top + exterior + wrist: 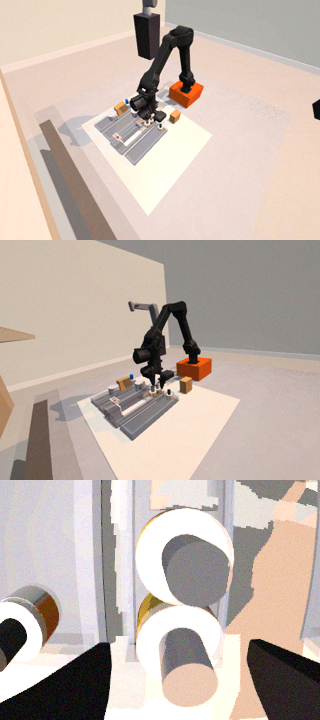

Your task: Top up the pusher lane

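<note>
Standing upright in grey lane [139,405]: two amber white-shouldered grey-capped jars, near jar [180,654], far jar [187,563]; black fingers released, flanking near jar.

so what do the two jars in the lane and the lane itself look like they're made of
Front jar and rear jar: amber, glassy-looking bodies, matte white shoulders, grey caps; probably glass with plastic tops. Lane: see-through glossy grey, could be clear plastic or acrylic. The open pincer stands clear of both jars.
</note>
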Available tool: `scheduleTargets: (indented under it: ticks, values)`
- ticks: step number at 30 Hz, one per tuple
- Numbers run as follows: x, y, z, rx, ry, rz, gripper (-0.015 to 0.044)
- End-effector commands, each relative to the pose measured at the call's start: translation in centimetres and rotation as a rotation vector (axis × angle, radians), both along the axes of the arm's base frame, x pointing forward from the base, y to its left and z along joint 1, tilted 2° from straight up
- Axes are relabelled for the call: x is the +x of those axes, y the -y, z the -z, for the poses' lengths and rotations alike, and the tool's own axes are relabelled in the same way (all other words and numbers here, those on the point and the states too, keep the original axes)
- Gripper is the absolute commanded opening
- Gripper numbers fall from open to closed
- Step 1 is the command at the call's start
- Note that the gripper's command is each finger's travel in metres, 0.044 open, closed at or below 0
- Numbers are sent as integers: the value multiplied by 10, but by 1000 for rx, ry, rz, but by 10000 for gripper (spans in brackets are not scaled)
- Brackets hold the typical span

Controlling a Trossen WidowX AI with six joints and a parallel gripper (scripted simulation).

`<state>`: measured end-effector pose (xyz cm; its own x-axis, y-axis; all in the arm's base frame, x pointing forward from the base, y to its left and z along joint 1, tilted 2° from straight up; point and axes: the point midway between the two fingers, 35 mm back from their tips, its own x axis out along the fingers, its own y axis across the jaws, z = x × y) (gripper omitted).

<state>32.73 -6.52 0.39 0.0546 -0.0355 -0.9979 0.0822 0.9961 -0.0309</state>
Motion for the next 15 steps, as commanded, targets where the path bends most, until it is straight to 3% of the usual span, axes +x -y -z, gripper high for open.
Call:
scheduleTargets:
  ticks: [1, 15]
  values:
    - [-1, 0, -2, -1, 0, 1, 271]
    - [-41, -2, -2, -1, -4, 1, 271]
